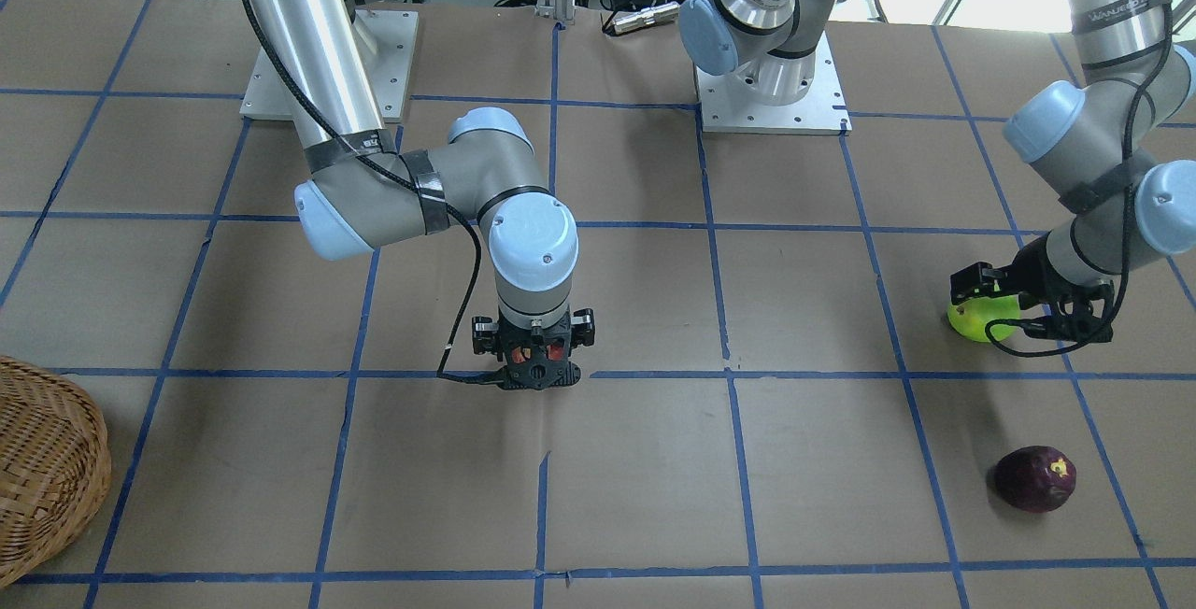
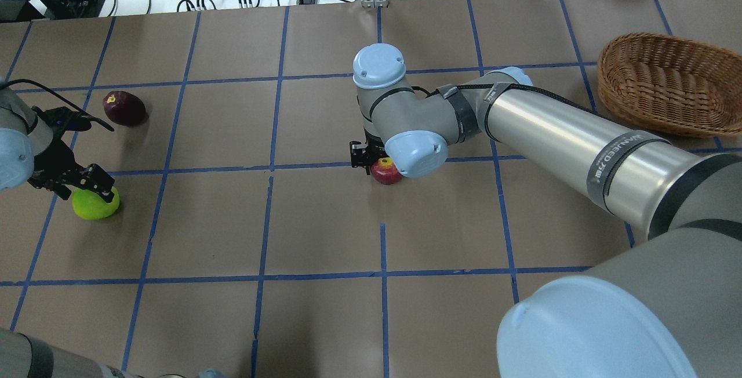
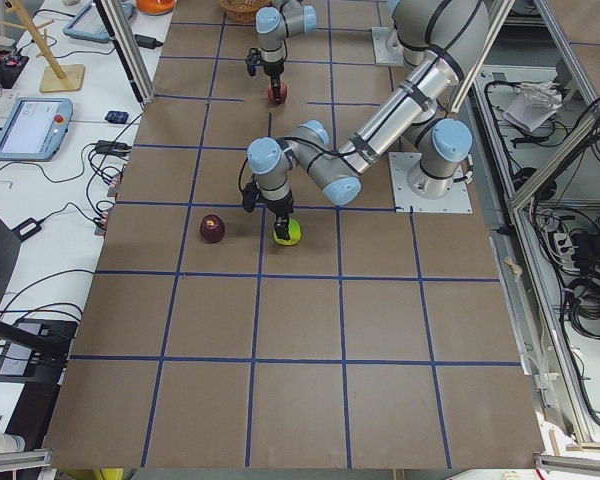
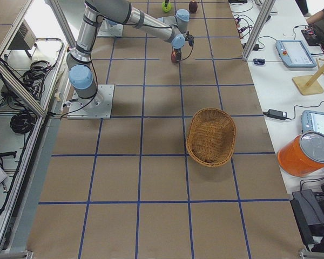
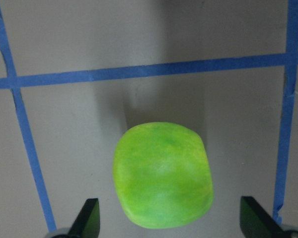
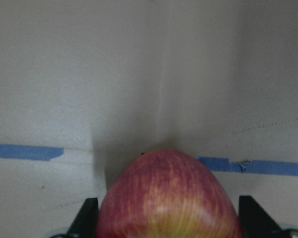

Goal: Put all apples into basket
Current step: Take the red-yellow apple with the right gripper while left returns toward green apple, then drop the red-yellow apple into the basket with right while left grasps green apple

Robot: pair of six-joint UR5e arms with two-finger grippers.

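1. You have three apples, one basket (image 2: 661, 85), and two grippers in view. All three apples lie on the table (image 2: 324, 233), outside the basket.
2. The red apple (image 2: 386, 171) is the one nearest the basket, though well apart from it. The green apple (image 2: 93, 206) and the purple apple (image 2: 124, 108) lie far from the basket, beyond the red one, near each other but not touching.
3. The right gripper (image 1: 534, 361) hangs over the red apple, released. Its wrist view shows the fingers (image 6: 251, 218) spread wide with the apple between them. You cannot tell whether they touch it.
4. The left gripper (image 2: 93, 186) is released too, low over the green apple. Its wrist view shows the fingers (image 5: 89, 220) standing clear of the fruit on both sides.
5. Only the wrist views show you those finger gaps. In the overhead view the right arm's wrist joint covers most of its gripper.
6. The right-side view shows the whole basket, while the overhead and front-facing views cut it off at the edge.
7. The yellow spot on the purple apple shows most clearly from the front.
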